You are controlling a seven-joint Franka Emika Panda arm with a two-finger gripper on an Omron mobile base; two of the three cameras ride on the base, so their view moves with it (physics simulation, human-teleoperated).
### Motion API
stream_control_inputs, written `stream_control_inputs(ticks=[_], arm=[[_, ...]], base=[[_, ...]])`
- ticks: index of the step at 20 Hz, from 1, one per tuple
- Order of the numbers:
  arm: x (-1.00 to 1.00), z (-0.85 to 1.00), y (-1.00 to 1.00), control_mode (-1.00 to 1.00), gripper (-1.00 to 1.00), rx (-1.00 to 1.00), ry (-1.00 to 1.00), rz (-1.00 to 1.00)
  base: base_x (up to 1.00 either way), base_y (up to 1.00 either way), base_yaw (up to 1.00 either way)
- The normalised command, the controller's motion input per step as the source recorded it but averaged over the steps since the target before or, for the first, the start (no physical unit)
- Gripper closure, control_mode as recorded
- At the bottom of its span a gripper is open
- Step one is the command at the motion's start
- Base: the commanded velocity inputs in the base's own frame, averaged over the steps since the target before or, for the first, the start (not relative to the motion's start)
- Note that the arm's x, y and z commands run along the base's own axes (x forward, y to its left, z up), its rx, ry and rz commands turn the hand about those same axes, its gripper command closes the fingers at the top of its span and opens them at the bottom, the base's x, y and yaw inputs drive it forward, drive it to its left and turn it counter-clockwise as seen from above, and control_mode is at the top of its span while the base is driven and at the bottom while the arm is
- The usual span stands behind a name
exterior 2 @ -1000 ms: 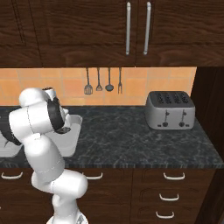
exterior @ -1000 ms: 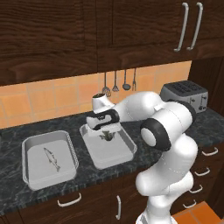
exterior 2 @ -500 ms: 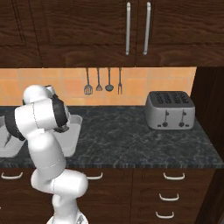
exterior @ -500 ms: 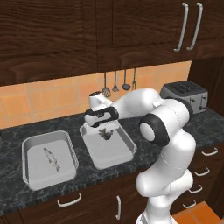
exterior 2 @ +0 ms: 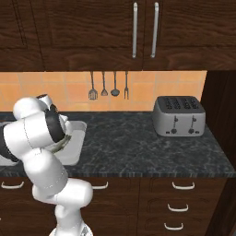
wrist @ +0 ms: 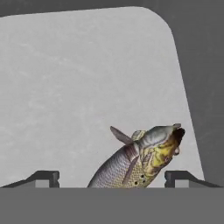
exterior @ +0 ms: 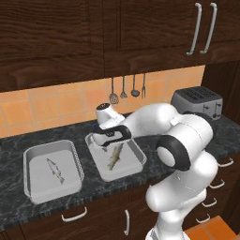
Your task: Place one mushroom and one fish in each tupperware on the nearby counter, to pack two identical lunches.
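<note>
While no writing is legible | jaws spread, released | fish point(wrist: 140, 162) between them, over tupperware point(wrist: 87, 87)

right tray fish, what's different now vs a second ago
The gripper has opened and let go of the fish, which is now in the right tupperware; before, it hung under the hand. The left tupperware with its fish and the toaster stayed put.

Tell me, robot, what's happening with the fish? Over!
Jaws open over the right tupperware. Fish inside it, let go. Other fish in the left tupperware. No mushrooms in either tray.
</note>
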Motion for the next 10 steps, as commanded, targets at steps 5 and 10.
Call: stream_control_inputs(ticks=[5,10], arm=[[-0.48,0.57,0.00,-1.00,-1.00,0.00,-0.02,0.03],[-0.59,0.39,-0.05,-1.00,-1.00,0.00,-0.12,0.07]], base=[[0.00,0.00,0.00],[0.00,0.00,0.00]])
